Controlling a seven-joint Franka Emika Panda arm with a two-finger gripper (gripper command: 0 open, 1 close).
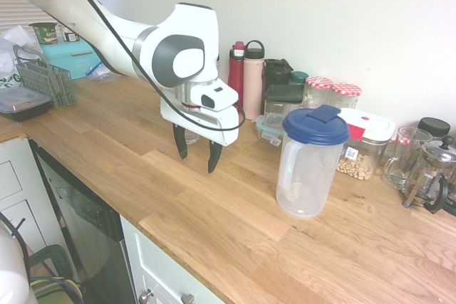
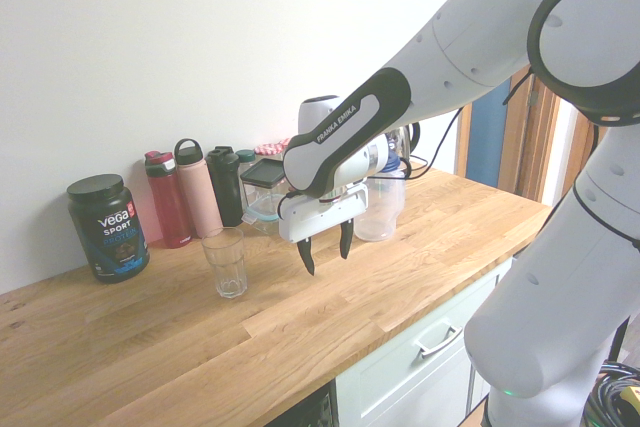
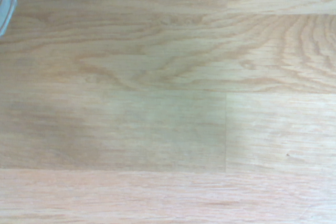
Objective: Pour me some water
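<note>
Task at its outset, nothing yet poured. Gripper [image 1: 194, 153] hangs above bare desk [image 1: 214, 233], pointing straight down, fingers [image 1: 180, 142] apart and holding nothing. In the first exterior view the blue-lidded pitcher [image 1: 311, 163] stands untouched at the gripper's 3 o'clock, apparently nearly empty. In the second exterior view the glass [image 2: 225, 262], empty, stands at its 9 o'clock. Remaining: grasp pitcher, carry, tip over glass.
</note>
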